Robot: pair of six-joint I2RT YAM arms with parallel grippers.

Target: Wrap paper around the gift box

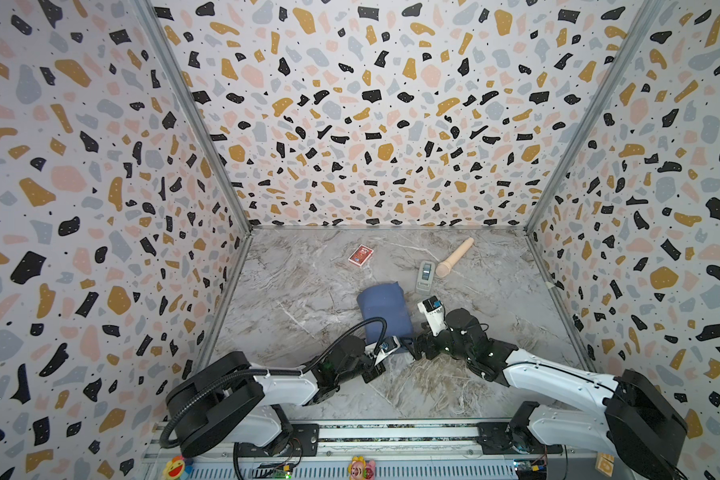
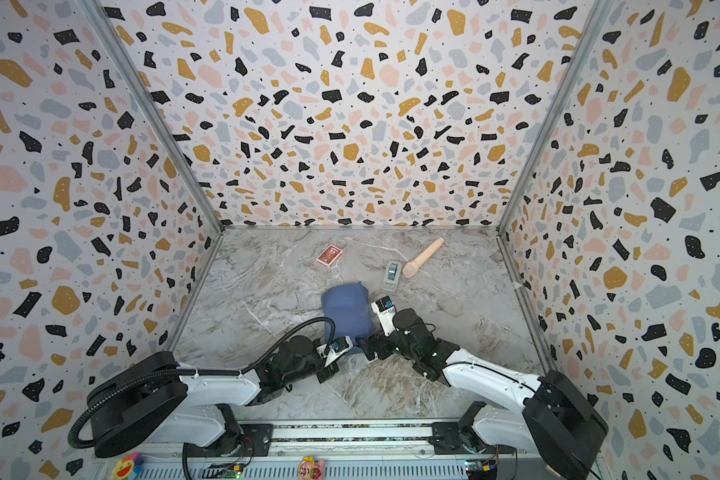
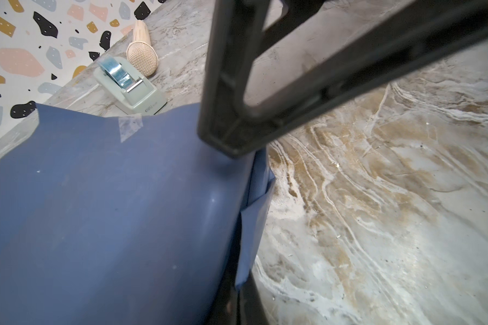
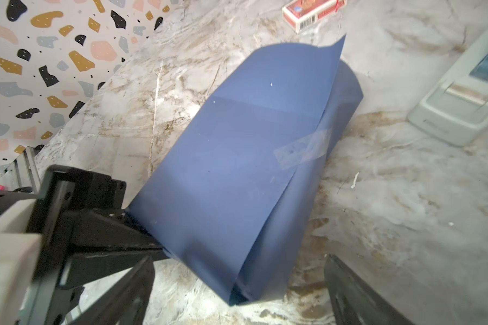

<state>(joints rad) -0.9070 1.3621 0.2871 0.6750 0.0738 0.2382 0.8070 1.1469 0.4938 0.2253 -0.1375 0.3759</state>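
Left fingers [image 4: 116, 247]: pressed together, I pinch the paper [image 1: 385, 311] at its 6 o'clock end. Right fingers [image 4: 358, 298]: spread wide at its 5 o'clock corner, gripping nothing. Paper rolled, taped, at table centre; tape dispenser [image 1: 425, 276] at 1 o'clock, card pack [image 1: 360, 254] at 11.

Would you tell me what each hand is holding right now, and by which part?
The left hand pinches the blue paper at its end nearest the robot; the right hand is open, holding nothing.
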